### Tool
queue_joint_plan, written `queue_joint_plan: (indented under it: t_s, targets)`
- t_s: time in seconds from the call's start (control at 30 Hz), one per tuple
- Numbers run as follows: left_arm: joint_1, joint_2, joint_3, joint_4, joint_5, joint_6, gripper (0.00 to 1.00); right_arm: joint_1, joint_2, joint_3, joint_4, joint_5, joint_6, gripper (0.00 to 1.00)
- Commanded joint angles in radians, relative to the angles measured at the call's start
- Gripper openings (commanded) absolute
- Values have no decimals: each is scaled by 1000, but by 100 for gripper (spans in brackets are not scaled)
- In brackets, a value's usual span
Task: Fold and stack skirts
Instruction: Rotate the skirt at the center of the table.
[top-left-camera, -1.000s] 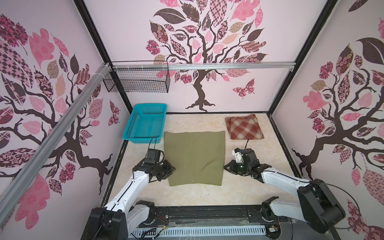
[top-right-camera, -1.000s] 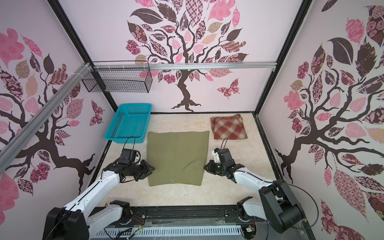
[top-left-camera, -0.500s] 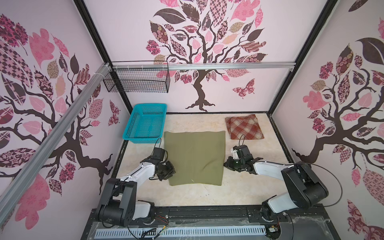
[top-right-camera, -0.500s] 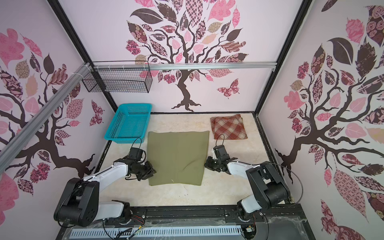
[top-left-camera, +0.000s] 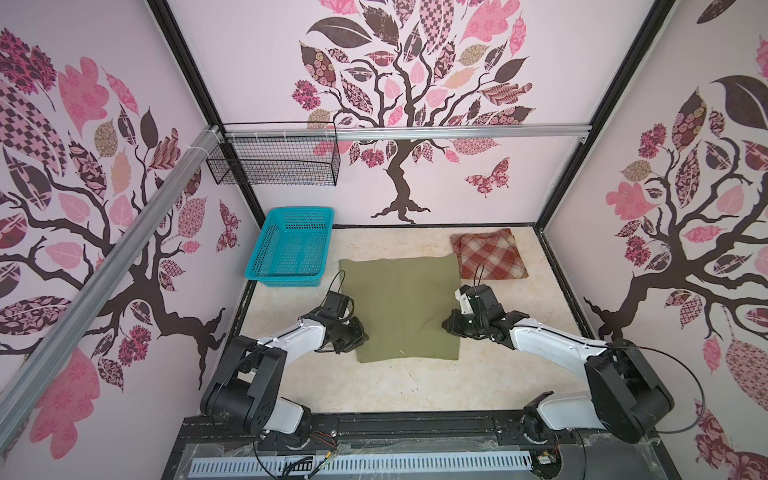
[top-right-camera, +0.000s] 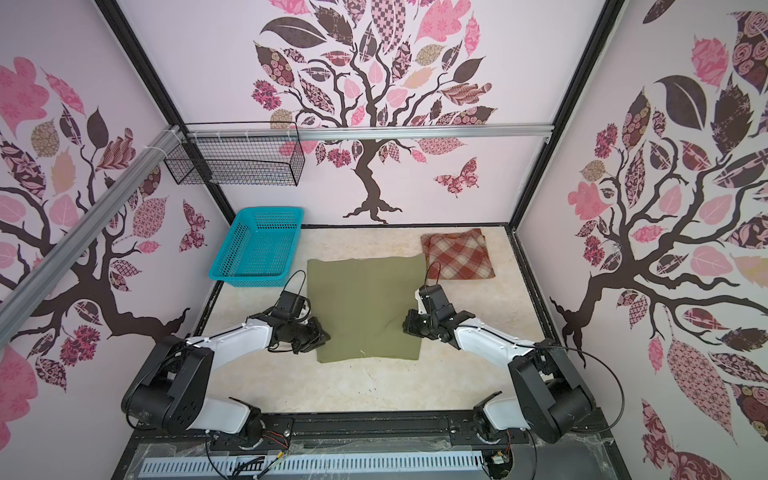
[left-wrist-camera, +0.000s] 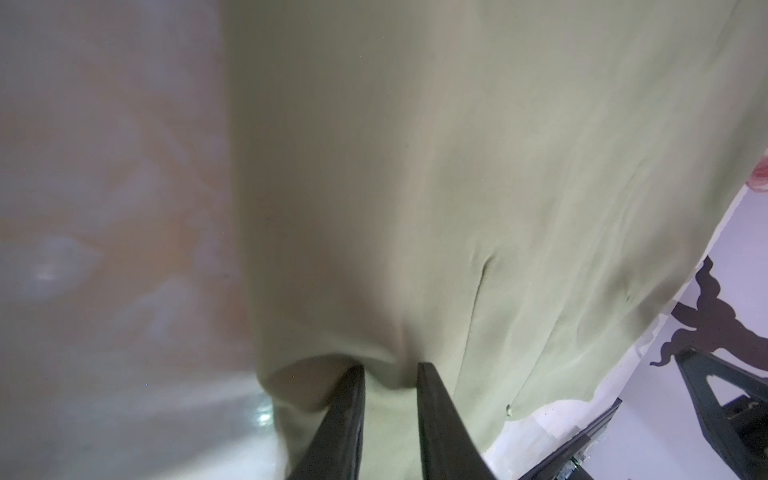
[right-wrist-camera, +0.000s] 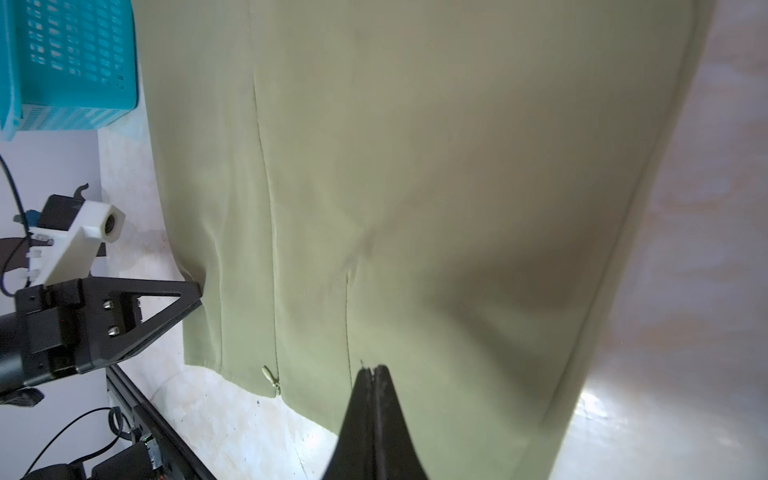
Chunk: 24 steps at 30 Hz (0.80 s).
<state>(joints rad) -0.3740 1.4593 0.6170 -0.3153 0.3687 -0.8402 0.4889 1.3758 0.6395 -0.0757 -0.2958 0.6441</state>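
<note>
A: Olive-green cloth skirt (top-left-camera: 399, 299)?
B: Spread flat, centre of surface (top-left-camera: 374, 386). Rust-red plaid cloth skirt (top-left-camera: 490, 253) folded at 1 o'clock; turquoise plastic basket (top-left-camera: 282, 280) at 11.
A: Pincers?
B: Left pincer (left-wrist-camera: 390, 370) at the olive skirt's 8 o'clock edge, slightly parted, cloth bunched between. Right pincer (right-wrist-camera: 374, 370) at 4 o'clock, closed tight on cloth; hold unclear.

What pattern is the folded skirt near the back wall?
The folded skirt is rust-red and cream plaid, clearest in a top view.
</note>
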Motion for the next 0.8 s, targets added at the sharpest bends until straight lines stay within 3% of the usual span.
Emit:
queue_joint_plan:
  t_s: [0.0, 0.2, 0.57, 0.77]
  targets:
    - [-62, 40, -83, -59, -54, -57, 27, -1, 66, -9, -18, 23, -44, 1]
    - [-192, 11, -123, -26, -56, -150, 27, -23, 170, 9, -4, 99, -88, 0]
    - [-421, 20, -125, 52, -80, -275, 27, -64, 418, 199, 12, 56, -171, 0]
    - [-434, -55, -17, -49, -131, -212, 29, -63, 344, 200, -2, 41, -198, 10]
